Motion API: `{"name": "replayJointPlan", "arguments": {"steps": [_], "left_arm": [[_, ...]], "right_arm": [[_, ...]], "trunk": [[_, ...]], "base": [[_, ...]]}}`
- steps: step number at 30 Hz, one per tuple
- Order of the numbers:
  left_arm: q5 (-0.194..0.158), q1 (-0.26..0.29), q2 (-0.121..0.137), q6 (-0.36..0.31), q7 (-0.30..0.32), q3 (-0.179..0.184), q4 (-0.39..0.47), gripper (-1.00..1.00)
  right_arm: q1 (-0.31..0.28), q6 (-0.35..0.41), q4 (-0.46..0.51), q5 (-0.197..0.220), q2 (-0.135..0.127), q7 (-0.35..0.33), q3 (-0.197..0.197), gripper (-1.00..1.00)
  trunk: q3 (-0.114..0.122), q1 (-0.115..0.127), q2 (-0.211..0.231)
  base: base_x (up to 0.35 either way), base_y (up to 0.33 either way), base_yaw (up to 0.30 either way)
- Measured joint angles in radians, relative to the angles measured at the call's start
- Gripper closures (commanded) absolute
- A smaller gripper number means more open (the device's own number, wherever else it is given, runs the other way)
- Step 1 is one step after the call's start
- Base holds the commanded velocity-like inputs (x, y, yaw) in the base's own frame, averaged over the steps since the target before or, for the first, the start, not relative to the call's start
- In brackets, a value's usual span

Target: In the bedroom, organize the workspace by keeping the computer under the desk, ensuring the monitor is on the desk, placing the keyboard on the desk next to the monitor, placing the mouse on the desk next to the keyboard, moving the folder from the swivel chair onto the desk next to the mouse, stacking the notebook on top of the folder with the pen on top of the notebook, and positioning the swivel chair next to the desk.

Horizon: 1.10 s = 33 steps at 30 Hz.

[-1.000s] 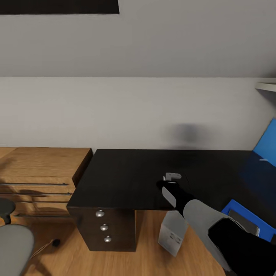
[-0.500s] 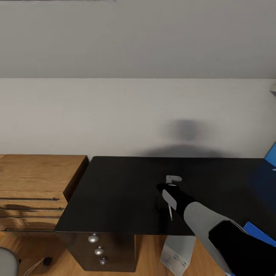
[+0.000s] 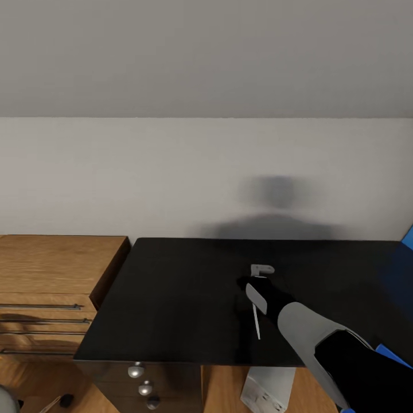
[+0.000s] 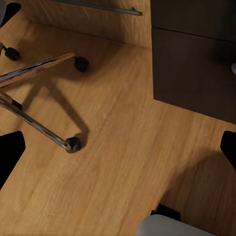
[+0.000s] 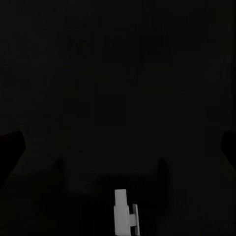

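We face the glossy black counter [image 3: 189, 298], its top bare across the broad middle, so we judge there is ample room to set things down. Its front edge runs above the drawer unit [image 3: 143, 385], with the wooden drawer chest [image 3: 51, 287] just beside its left end. The computer [image 3: 269, 393] stands below the front edge.

Our right gripper [image 3: 256, 284] hangs over the counter. The thin white pen [image 3: 256, 321] shows just under it; whether the jaws grasp it we cannot tell. We judge the pen light, stiff and prone to roll, best pinched mid-shaft.

By our left wrist, the swivel chair [image 4: 39, 98] base rests on the floor [image 4: 118, 147]; those jaws appear spread apart.
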<state>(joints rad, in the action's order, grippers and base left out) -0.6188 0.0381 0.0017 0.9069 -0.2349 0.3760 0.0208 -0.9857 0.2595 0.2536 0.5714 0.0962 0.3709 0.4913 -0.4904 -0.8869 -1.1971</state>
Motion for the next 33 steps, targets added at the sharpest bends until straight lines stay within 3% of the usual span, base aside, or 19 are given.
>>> {"name": "replayJointPlan", "arguments": {"steps": [6, 24, 29, 33], "left_arm": [[0.000, 0.000, 0.000, 0.000, 0.000, 0.000, 0.001, -1.00], [-0.001, 0.000, 0.000, 0.000, -0.003, -0.002, 0.001, -1.00], [-0.001, 0.000, 0.000, 0.001, -0.001, -0.037, 0.001, -1.00], [0.000, 0.000, 0.000, 0.001, -0.001, -0.045, 0.002, -1.00]], "right_arm": [[0.000, 0.006, 0.000, -0.001, -0.003, 0.001, 0.000, -1.00], [0.000, 0.052, 0.001, 0.000, -0.021, 0.001, 0.000, -1.00], [0.000, 0.053, 0.000, 0.000, -0.021, 0.001, 0.000, -1.00], [0.000, 0.052, -0.001, -0.001, -0.019, 0.002, 0.001, -1.00]], "trunk": [[0.000, 0.000, 0.000], [-0.056, -0.069, -0.126], [-0.066, -0.081, -0.147], [-0.066, -0.081, -0.147]], "base": [[0.003, 0.000, 0.000], [0.000, 0.000, 0.000], [0.000, 0.000, 0.000], [0.000, 0.000, 0.000]]}}
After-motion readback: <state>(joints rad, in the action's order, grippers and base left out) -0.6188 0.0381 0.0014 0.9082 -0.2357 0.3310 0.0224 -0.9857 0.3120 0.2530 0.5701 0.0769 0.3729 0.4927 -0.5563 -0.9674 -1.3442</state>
